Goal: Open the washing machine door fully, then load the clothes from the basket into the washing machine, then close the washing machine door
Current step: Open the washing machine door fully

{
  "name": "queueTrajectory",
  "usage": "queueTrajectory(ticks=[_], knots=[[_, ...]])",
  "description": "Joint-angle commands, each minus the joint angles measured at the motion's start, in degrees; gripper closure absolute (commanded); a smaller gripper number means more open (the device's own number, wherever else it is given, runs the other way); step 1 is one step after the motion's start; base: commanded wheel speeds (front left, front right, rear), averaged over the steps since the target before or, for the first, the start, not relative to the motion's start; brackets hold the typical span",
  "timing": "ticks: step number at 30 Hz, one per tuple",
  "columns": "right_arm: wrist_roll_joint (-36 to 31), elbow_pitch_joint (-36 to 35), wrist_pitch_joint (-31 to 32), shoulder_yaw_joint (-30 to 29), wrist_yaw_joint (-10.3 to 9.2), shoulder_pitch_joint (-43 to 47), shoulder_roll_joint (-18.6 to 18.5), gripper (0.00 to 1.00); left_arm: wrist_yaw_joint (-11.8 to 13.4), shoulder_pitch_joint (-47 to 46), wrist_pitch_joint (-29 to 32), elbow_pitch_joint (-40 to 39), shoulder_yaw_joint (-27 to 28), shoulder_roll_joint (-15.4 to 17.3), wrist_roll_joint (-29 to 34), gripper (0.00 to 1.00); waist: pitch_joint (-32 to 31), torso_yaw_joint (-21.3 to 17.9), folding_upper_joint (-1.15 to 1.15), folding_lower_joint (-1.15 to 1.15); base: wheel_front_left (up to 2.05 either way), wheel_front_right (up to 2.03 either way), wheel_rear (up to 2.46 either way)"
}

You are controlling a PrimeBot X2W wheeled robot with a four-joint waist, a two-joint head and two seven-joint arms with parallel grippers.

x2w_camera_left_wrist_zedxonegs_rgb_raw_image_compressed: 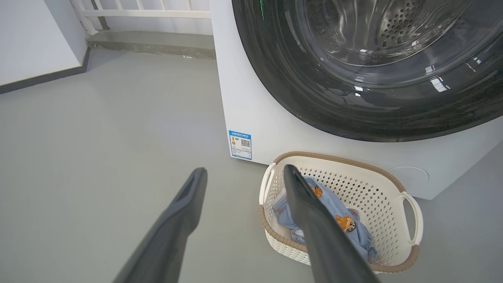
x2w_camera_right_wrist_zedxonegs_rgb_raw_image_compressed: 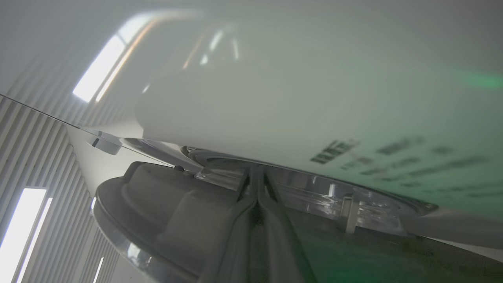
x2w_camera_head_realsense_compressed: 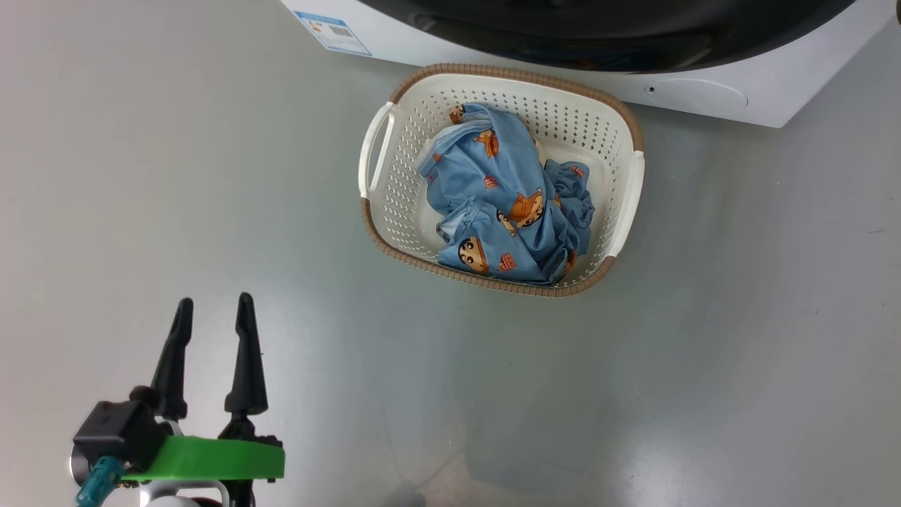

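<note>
Lower left: left gripper (x2w_camera_head_realsense_compressed: 215, 306) spread, idle. Bottom centre, right wrist view: right gripper (x2w_camera_right_wrist_zedxonegs_rgb_raw_image_compressed: 257, 175) pinched together at the door (x2w_camera_left_wrist_zedxonegs_rgb_raw_image_compressed: 298, 102) rim; it may slip off the glossy edge.

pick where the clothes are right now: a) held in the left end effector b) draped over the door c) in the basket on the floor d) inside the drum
c: the clothes lie bundled in the basket on the floor in front of the washing machine, and the left end effector is open, empty and well apart from them.
</note>
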Motion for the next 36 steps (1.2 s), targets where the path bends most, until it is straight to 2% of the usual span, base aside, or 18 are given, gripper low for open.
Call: queueTrajectory(ticks=[1,23,36], knots=[[0.31,-1.68,1.21,1.55,-0.06,0.64,1.68,1.00,0.38,1.18,-0.54,-1.37,2.14,1.26,-0.43,0.00,-0.11,-0.10,0.00,0.00,0.00,0.00,0.00],[0.85,-6.88,5.80,5.55,-0.06,3.46,2.63,1.00,1.06,0.05,-0.54,-2.01,2.63,1.26,-1.19,0.00,0.07,-2.00,0.00,0.00,0.00,0.00,0.00],[0.61,-12.68,10.83,11.72,-0.06,10.38,4.95,1.00,1.33,-1.06,-0.54,-1.89,2.55,1.26,-2.00,0.00,-1.72,-4.63,0.00,0.00,0.00,0.00,0.00]])
